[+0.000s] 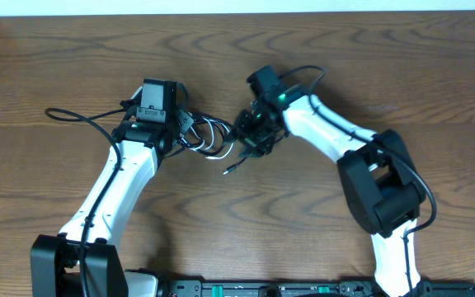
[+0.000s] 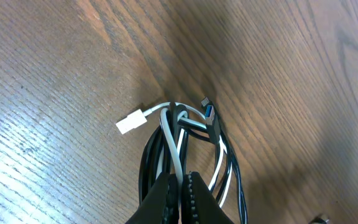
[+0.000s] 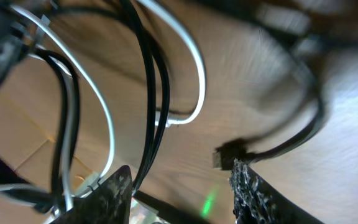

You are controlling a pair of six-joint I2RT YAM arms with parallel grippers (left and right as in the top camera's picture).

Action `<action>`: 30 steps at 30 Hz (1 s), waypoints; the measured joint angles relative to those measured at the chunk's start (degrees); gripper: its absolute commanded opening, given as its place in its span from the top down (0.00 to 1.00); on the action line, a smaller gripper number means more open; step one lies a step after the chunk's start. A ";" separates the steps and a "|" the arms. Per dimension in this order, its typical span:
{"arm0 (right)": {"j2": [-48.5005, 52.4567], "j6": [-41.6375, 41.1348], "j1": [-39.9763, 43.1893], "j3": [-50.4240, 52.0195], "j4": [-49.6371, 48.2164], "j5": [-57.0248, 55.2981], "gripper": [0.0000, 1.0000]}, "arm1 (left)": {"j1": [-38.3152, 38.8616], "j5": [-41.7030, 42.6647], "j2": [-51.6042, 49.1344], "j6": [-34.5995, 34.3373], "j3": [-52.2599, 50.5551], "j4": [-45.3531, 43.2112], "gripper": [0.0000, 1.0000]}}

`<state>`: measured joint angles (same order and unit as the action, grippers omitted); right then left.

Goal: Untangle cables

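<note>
The cables (image 1: pixel 213 139) lie as a tangled bundle of white and black loops on the wood table between my two grippers. My left gripper (image 1: pixel 183 130) is at the bundle's left end. In the left wrist view it (image 2: pixel 180 182) is shut on the white cable (image 2: pixel 169 134), with black cables (image 2: pixel 229 168) beside it. A white plug (image 2: pixel 129 122) and a blue-tipped black plug (image 2: pixel 209 112) rest on the table. My right gripper (image 1: pixel 251 132) is at the bundle's right end and is open (image 3: pixel 182 177). Black cables (image 3: pixel 154 93) run between its fingers by the left one. A black plug (image 3: pixel 226 155) hangs near the right finger.
A loose black plug end (image 1: pixel 228 171) lies on the table just in front of the bundle. A thin black cord (image 1: pixel 72 115) loops out to the left of the left arm. The table's far edge (image 1: pixel 237 11) meets a white wall.
</note>
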<state>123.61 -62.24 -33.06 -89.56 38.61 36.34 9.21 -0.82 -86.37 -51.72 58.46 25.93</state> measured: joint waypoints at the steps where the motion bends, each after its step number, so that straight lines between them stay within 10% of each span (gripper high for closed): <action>1: 0.00 -2.54 -1.18 0.09 -0.66 -0.83 0.44 | 0.00 0.02 0.00 -0.15 0.00 -0.02 0.93; 30: 2.40 -17.03 -7.10 0.17 -19.17 -7.56 0.41 | -0.02 -0.90 0.00 -0.79 0.00 0.09 0.92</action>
<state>126.02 -79.26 -40.16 -89.38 19.44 28.77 9.19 -1.72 -86.37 -52.51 58.46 26.02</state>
